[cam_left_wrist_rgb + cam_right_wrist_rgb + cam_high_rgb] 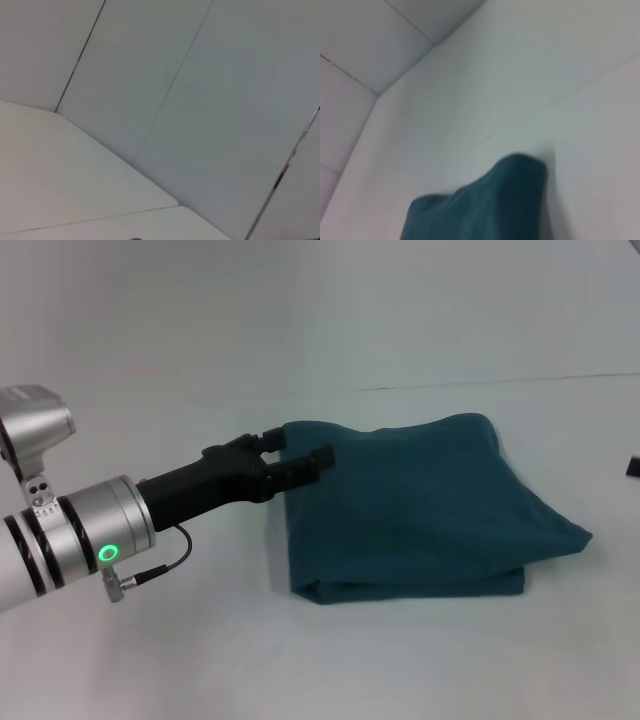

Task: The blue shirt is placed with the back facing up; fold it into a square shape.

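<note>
The blue shirt [420, 510] lies folded in layers on the white table, plain fabric up, with its right side bulging out to a point. My left gripper [295, 452] reaches in from the left at the shirt's far-left corner. Its two black fingers stand apart: one finger [272, 437] is beside the corner and the other rests over the fabric's edge. Nothing looks pinched. The right wrist view shows one raised end of the blue shirt [485, 205] close up. Only the tip of my right gripper is seen, at the right edge of the head view. The left wrist view shows only table and wall.
The white table [400, 660] stretches all around the shirt, with a seam line [500, 382] behind it. The dark tip of my right gripper pokes in at the right edge of the head view. Panelled walls stand behind the table.
</note>
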